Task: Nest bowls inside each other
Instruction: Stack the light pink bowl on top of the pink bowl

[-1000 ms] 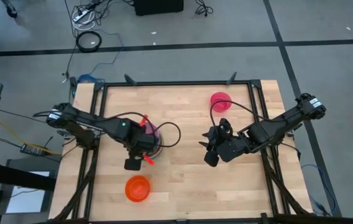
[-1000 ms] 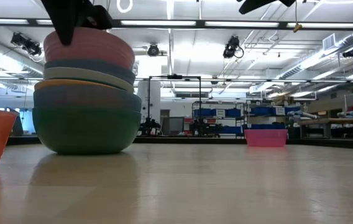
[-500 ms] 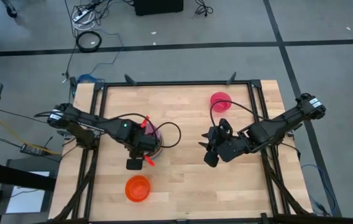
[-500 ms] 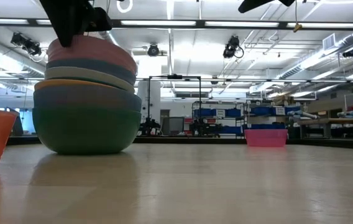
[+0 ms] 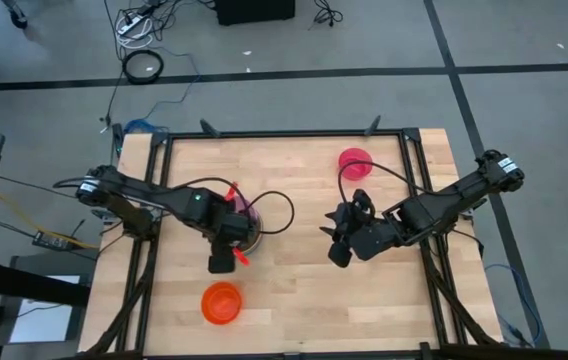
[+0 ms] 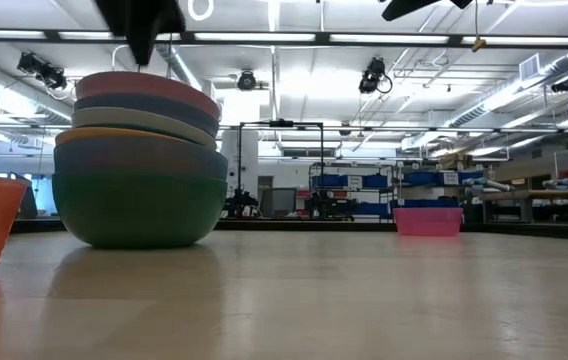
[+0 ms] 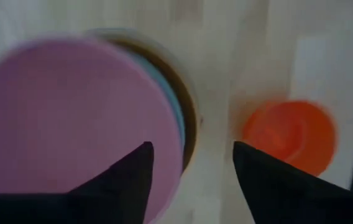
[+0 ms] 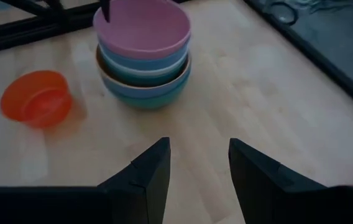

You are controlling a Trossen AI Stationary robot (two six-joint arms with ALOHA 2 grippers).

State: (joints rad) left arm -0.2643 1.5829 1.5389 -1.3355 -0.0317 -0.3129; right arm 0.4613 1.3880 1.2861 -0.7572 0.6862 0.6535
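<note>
A pink bowl [image 8: 143,26] is seen topping the nested stack [image 6: 140,160] on the tabletop [image 5: 294,290]. The left claw [image 7: 192,163] is held released above it; the right claw [image 8: 198,163] is released, apart.

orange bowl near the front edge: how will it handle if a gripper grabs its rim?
The orange bowl looks like thin plain plastic, so probably light and rigid. Its smooth rim may slip. It sits upright, alone on the table, so a push likely slides it rather than tipping it.

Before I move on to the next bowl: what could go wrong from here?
1. The left gripper hangs open just over the stack; a low sideways exit could clip the pink top bowl.
2. The orange bowl sits near the table's front edge; a clumsy grasp might push it off.
</note>
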